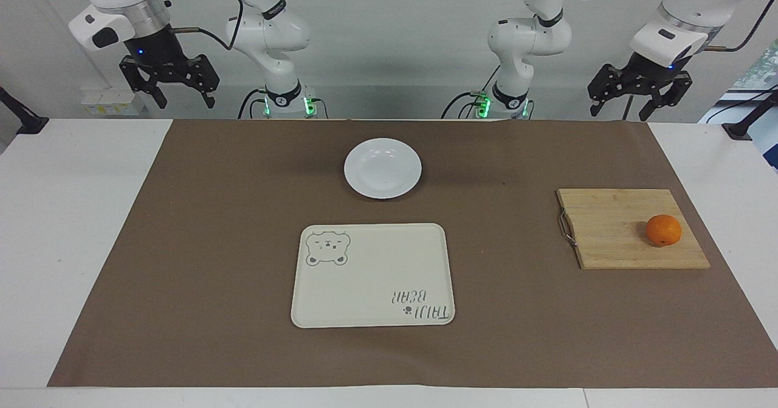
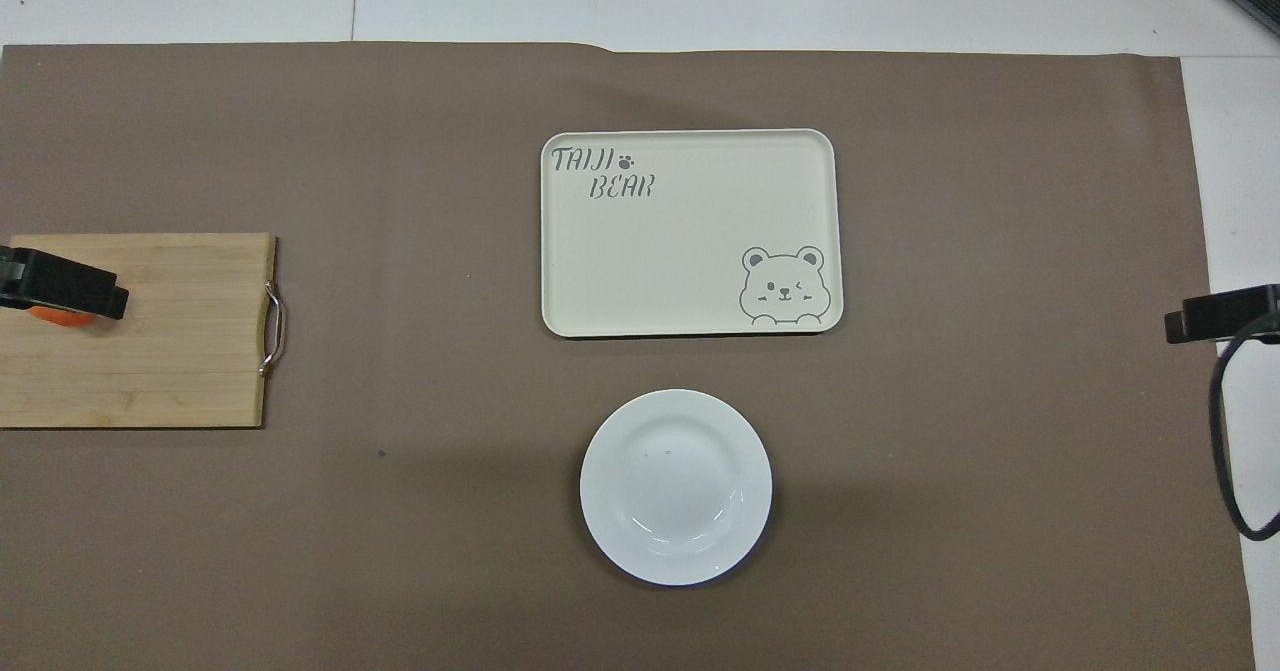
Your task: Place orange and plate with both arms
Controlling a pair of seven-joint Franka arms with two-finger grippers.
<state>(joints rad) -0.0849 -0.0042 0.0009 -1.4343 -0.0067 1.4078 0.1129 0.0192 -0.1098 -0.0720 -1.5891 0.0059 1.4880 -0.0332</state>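
The orange [image 1: 663, 230] sits on a wooden cutting board [image 1: 614, 225] toward the left arm's end of the table. In the overhead view only a sliver of the orange [image 2: 62, 318] shows under the tip of my left gripper [image 2: 62, 291]. The facing view shows that left gripper [image 1: 637, 105] open, high in the air and well clear of the fruit. The white plate [image 1: 382, 168] lies empty on the brown mat, mid-table and nearer to the robots than the tray. My right gripper [image 1: 173, 95] hangs open and empty, high over the right arm's end of the table.
A cream rectangular tray with a bear print [image 1: 372, 275] lies empty, farther from the robots than the plate. The board has a metal handle [image 1: 566, 228] on its side toward the tray. A brown mat [image 1: 213, 244] covers most of the white table.
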